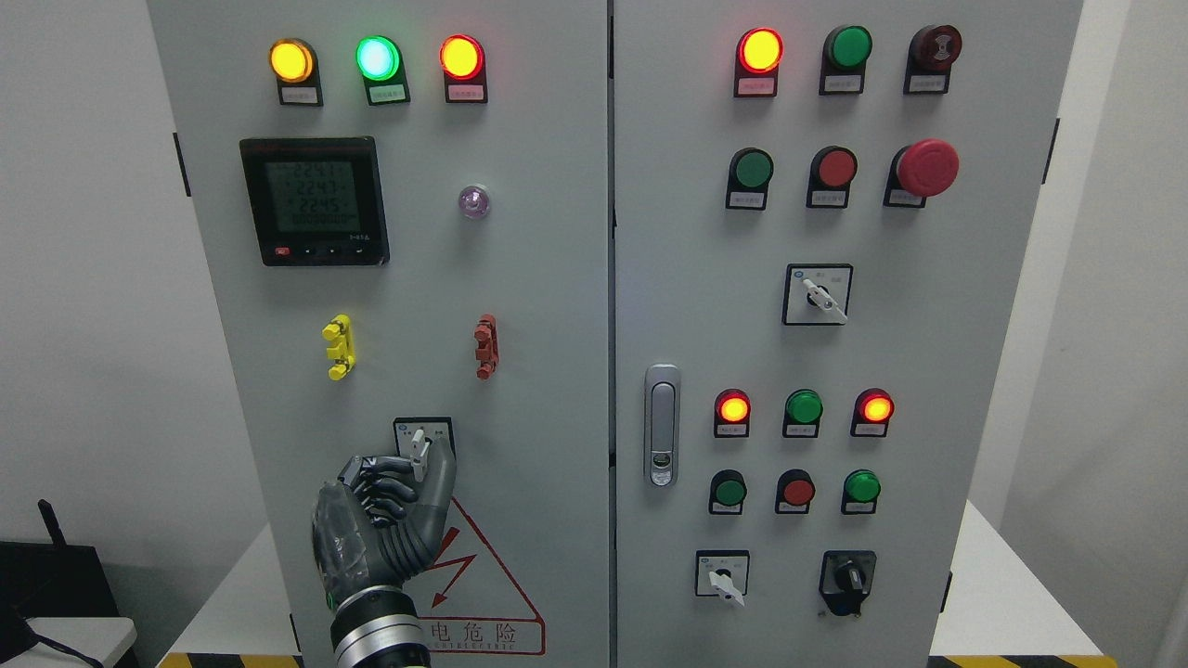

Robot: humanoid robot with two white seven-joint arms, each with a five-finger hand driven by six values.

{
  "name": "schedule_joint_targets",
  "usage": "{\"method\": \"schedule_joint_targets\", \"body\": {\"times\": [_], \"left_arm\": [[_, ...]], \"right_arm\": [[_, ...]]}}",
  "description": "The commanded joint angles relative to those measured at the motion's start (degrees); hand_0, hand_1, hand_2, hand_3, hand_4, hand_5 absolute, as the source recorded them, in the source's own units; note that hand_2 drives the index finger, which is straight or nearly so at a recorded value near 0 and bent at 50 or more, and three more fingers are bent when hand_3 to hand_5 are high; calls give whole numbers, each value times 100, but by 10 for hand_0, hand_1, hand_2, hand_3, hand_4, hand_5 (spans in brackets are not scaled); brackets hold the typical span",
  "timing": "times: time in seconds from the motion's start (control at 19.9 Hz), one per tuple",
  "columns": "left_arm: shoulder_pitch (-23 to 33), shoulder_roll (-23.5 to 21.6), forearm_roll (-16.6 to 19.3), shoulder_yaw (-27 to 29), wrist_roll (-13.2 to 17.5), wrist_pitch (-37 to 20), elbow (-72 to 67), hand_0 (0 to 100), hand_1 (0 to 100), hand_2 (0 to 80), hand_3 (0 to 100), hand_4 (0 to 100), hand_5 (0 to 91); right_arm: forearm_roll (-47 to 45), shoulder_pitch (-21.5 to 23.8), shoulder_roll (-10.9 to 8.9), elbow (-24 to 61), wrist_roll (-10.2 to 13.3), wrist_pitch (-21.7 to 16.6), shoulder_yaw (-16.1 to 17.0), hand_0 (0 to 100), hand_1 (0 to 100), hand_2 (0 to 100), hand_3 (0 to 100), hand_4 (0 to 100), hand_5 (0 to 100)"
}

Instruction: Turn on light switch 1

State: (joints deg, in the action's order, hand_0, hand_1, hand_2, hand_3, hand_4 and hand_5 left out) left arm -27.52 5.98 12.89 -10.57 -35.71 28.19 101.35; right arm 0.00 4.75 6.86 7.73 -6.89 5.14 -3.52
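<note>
Grey control cabinet (pixel 557 278) fills frame. Lower left of centre: our left hand (pixel 385 520), fingers curled, thumb and fingertips at selector switch (pixel 422 445) knob; firm pinch unclear. We should seat pinch squarely, rotate wrist slowly, avoid slipping.

The left hand (pixel 382 520) is reaching up the grey cabinet (pixel 557 371), its curled fingers (pixel 390 482) pinching the white rotary switch (pixel 420 447) just above the red warning triangle (pixel 483 594), while four lamps (pixel 376 57) are glowing at the top
</note>
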Motion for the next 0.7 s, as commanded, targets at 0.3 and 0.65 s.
{"method": "schedule_joint_targets", "body": {"times": [0.3,0.65], "left_arm": [[-25,8,-6,-6,-6,72,-10,150,457,585,817,856,757],[-25,8,-6,-15,-6,116,-10,165,448,593,819,859,759]], "right_arm": [[-97,8,0,0,4,4,0,120,389,0,0,0,0],[-105,-1,0,0,4,4,0,120,389,0,0,0,0]]}}
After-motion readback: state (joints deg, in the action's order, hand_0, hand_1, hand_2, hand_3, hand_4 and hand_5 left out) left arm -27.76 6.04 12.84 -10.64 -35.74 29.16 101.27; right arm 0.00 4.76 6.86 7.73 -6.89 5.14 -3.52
